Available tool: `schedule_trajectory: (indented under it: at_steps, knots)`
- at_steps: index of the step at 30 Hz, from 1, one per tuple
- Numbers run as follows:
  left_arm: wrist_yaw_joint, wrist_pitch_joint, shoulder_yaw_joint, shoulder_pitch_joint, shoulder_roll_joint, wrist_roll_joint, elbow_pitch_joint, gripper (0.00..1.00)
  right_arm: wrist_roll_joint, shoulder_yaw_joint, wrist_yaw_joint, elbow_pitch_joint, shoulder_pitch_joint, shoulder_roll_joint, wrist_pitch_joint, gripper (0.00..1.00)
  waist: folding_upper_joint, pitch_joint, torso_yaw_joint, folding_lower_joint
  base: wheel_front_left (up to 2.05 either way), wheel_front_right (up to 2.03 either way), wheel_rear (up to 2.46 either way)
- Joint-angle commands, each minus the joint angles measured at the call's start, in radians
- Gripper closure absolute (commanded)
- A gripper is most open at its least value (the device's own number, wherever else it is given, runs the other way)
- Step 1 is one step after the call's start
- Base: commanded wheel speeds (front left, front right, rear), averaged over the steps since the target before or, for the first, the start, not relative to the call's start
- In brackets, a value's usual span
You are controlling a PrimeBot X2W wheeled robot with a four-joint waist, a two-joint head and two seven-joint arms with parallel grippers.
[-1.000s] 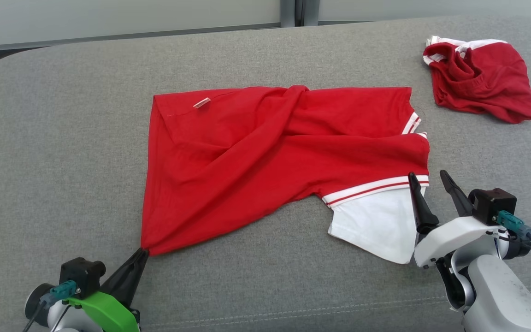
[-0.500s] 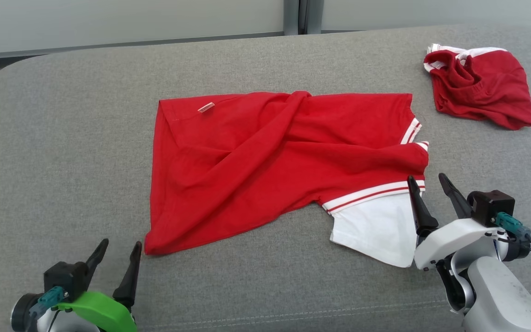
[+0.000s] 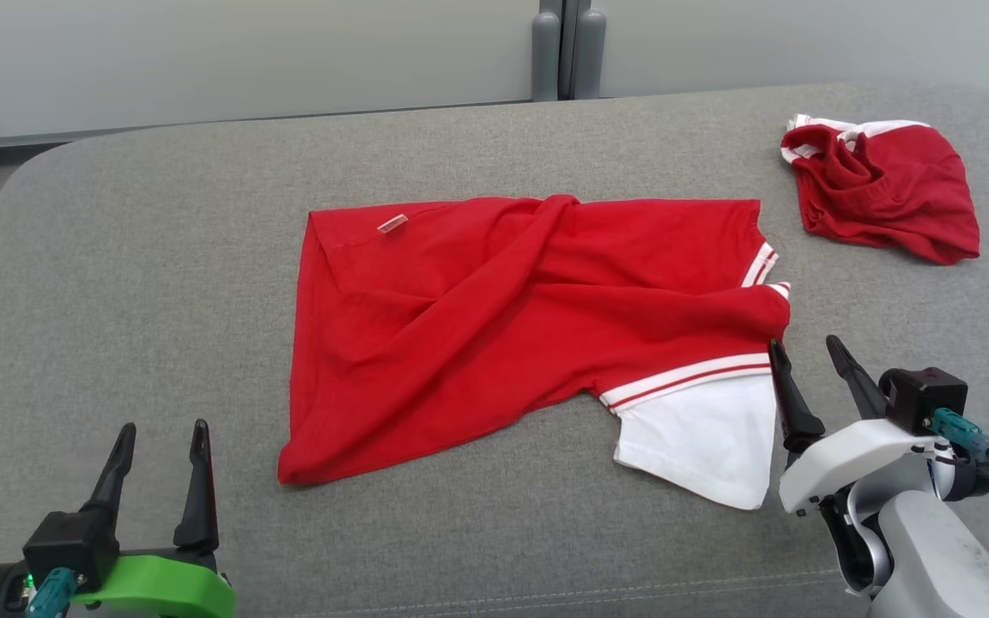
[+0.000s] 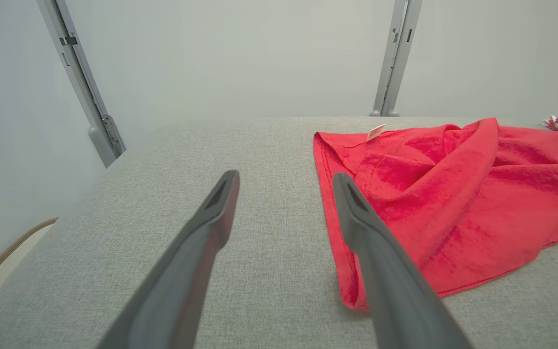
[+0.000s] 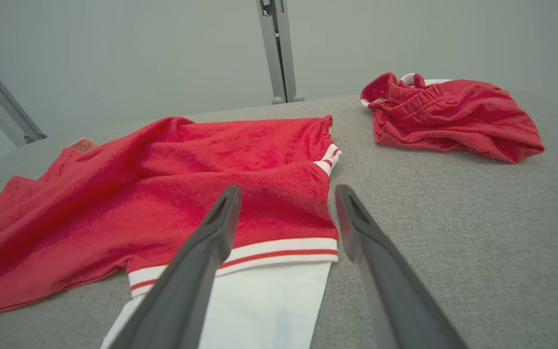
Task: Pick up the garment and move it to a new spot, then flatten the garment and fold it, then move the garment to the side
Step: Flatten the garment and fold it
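Garment [image 3: 503, 326] is lying right of left gripper [image 3: 163, 426], untouched; right gripper [image 3: 803, 342] is flanking its right edge. Both are gaping, empty. Left has released the near corner.

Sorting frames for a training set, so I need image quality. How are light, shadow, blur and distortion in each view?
Head view: soft even light, no glare, the red garment sharp, only faint shadow along its edges. Left wrist view: the wide lens tilts the wall post, and the near fingers look soft. Right wrist view: the garment's white part is bright with little texture.
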Motion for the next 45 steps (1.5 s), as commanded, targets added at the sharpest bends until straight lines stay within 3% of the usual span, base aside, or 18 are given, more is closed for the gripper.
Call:
schedule_trajectory:
  at_steps: [1, 6, 13, 18, 23, 45]
  knots:
    - [-0.002, -0.004, 0.022, 0.02, -0.013, 0.018, -0.016, 0.0, -0.004, -0.003, 0.0, -0.002, 0.018, -0.002, -0.006, 0.0, 0.0, -0.01, -0.002, 0.0, 0.0, 0.0, 0.0]
    - [-0.024, -0.004, 0.138, 0.075, -0.081, 0.098, -0.1, 0.0, -0.011, -0.024, 0.0, -0.032, 0.035, 0.004, -0.007, 0.0, 0.0, -0.035, -0.011, 0.0, 0.0, 0.0, 0.0]
    - [-0.067, -0.004, 0.206, 0.122, -0.115, 0.158, -0.124, 0.0, -0.031, -0.066, 0.0, -0.08, 0.088, 0.001, -0.007, 0.0, 0.0, -0.069, -0.013, 0.0, 0.0, 0.0, 0.0]
    - [-0.103, -0.004, 0.176, 0.144, -0.07, 0.204, -0.096, 0.0, -0.038, -0.085, 0.0, -0.107, 0.125, -0.005, -0.007, 0.0, 0.0, -0.083, -0.013, 0.0, 0.0, 0.0, 0.0]
    - [-0.102, -0.004, 0.197, 0.134, -0.04, 0.213, -0.112, 0.0, -0.04, -0.075, 0.0, -0.115, 0.138, -0.003, -0.007, 0.0, 0.0, -0.097, -0.018, 0.0, 0.0, 0.0, 0.0]
    - [-0.094, -0.004, 0.21, 0.132, -0.061, 0.198, -0.101, 0.0, -0.044, -0.039, 0.0, -0.157, 0.139, -0.004, 0.049, 0.0, 0.0, -0.1, -0.024, 0.0, 0.0, 0.0, 0.0]
